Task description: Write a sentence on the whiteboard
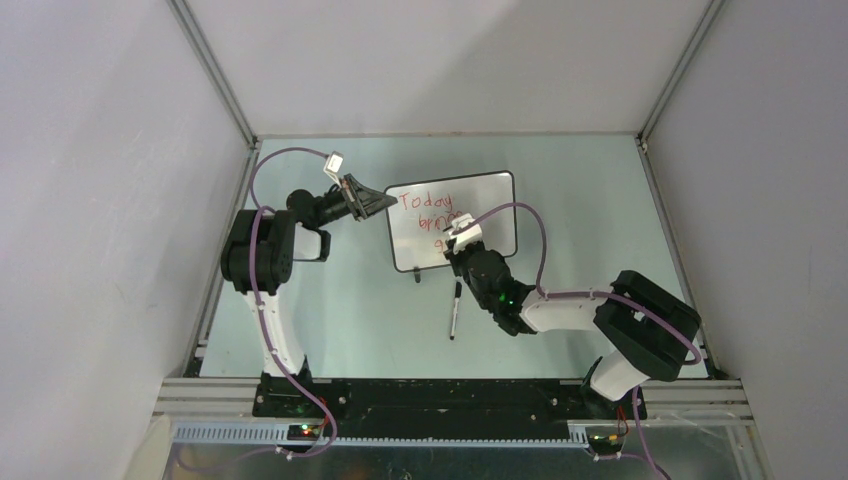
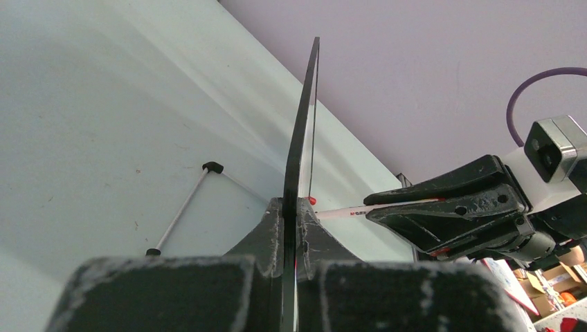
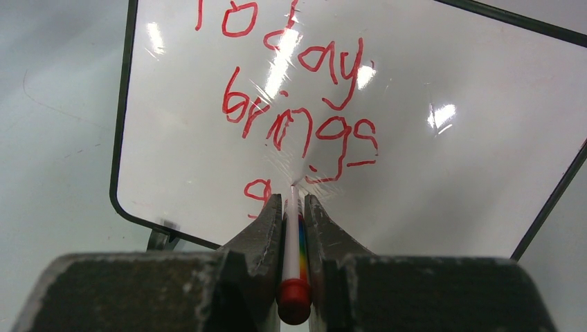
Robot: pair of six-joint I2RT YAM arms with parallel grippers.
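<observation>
Pinching a white marker (image 3: 293, 242) with a red end cap, the right gripper (image 3: 293, 200) has its jaws pressed against the barrel from both sides, and the marker's tip meets the glossy face of the whiteboard (image 3: 450, 173). In the top view this gripper sits over the board's lower middle, reached from the right side of the desk (image 1: 350, 320). Just left of that arm, on the bare desk near the board's lower edge, lies a thin rod with dark ends (image 1: 455, 312). The whiteboard is near the middle of the desk, its black frame turned slightly. On it the sentence (image 3: 297, 124) runs in red: "Today" on top, "brings" beneath, and a single "g" starting a third line beside the marker tip. Farther back, at the board's upper left edge, the left gripper (image 2: 291, 207) is clamped tight on the frame, which the left wrist view shows edge-on between the two fingers.
</observation>
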